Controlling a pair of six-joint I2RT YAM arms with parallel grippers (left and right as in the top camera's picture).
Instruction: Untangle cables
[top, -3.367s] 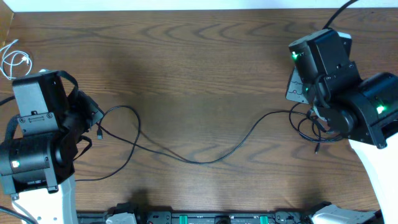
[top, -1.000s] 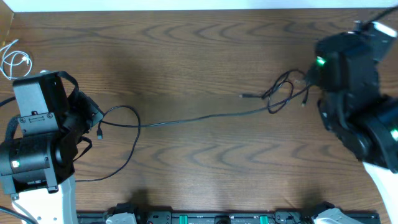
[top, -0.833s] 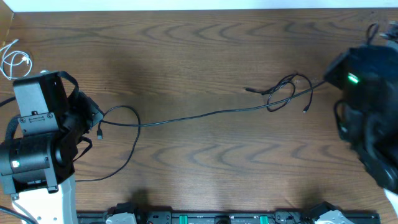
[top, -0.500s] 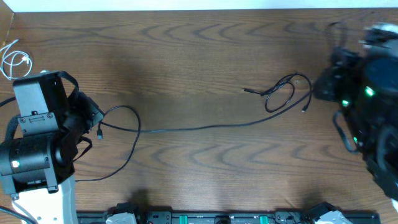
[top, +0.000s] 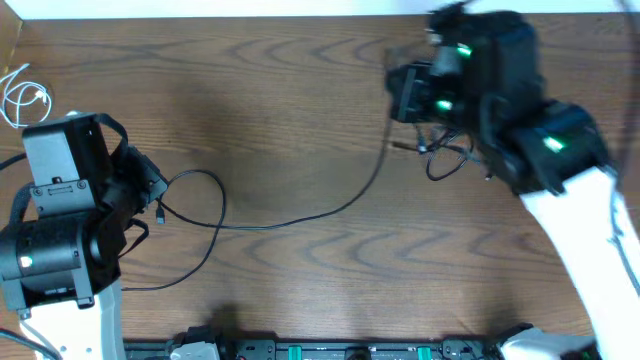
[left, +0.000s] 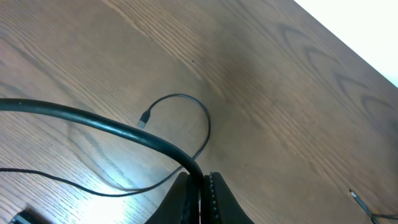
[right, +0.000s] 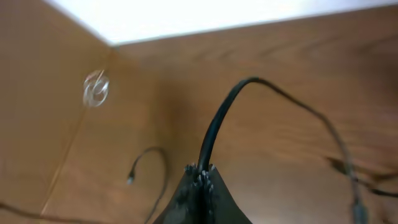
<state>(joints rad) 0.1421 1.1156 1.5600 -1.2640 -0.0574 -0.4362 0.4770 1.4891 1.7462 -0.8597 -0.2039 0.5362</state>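
The table carries the same things as a moment ago, but the right arm stands somewhere new. Half a second back it is on the outer side of the knot of black loops, clear of it. Now it hangs over the knot and reaches past it toward the left arm, which stays well apart from the knot, unmoved.

The long black cable shows the result: a second ago it is drawn nearly straight away from the knot, and now it sags in a slack curve and climbs to the right gripper just beside the knot. That gripper's fingers are pressed together with a dark cord rising from the tips, which I take to be this cable pinched. The left gripper is closed too. A thick cord runs to its tips, but I cannot tell whether it is gripped.

The knot lies as it did, but the pull seems to have freed the long cable from it. The second black cable loops far from the knot, and the white cable lies coiled farthest of all, already separate. The knot's plug points away from it, toward the left arm.
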